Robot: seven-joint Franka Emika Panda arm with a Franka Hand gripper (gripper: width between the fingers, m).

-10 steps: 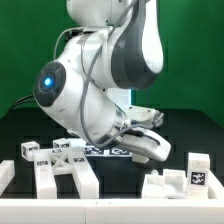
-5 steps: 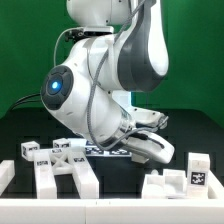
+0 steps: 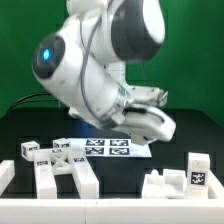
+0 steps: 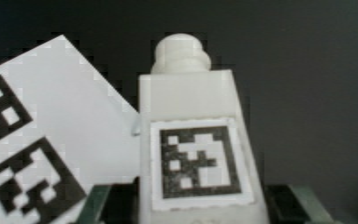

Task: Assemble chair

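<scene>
along the table's (image 3: 190,135) front edge lie loose white chair pieces: a frame (image 3: 66,172) with a small tagged block (image 3: 28,150) behind it, and a taller tagged block (image 3: 197,172) near the corner on the exterior view's right. mid-table lies the marker board (image 3: 108,148). above it the gripper (image 4: 197,200) is clamped on a tagged chair leg (image 4: 194,110), which is hard to make out against the white arm (image 3: 90,70) in the exterior view.

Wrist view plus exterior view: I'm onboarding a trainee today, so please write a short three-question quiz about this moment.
1. True or false: the gripper is empty.
2. What tops the held leg? A) a rounded peg B) a hook C) a wheel
3. Fill in: the upright tagged block stands at the exterior view's ____.
Key: 1 false, it grips the leg; 2 A; 3 right.
</scene>
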